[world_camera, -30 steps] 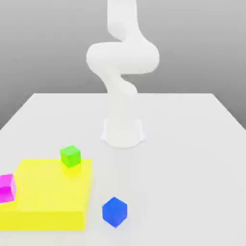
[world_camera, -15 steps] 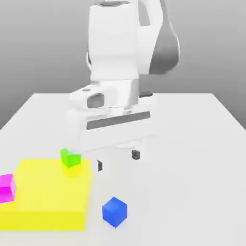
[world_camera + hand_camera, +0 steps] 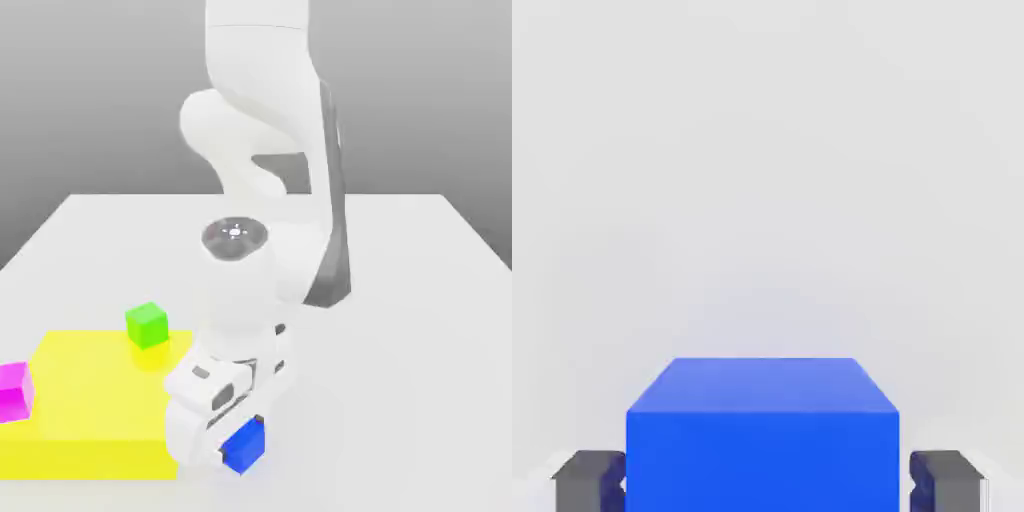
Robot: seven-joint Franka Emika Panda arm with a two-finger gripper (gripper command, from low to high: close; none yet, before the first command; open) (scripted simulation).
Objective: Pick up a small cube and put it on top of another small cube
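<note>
Now we have our fingers (image 3: 587, 478) open on either side of the blue cube, low on the surface (image 3: 400, 300), ready for gripping.

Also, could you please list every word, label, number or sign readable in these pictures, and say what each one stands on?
None: no readable text anywhere.
The blue cube, green cube, magenta cube, yellow block, table and white arm are all plain.
</note>
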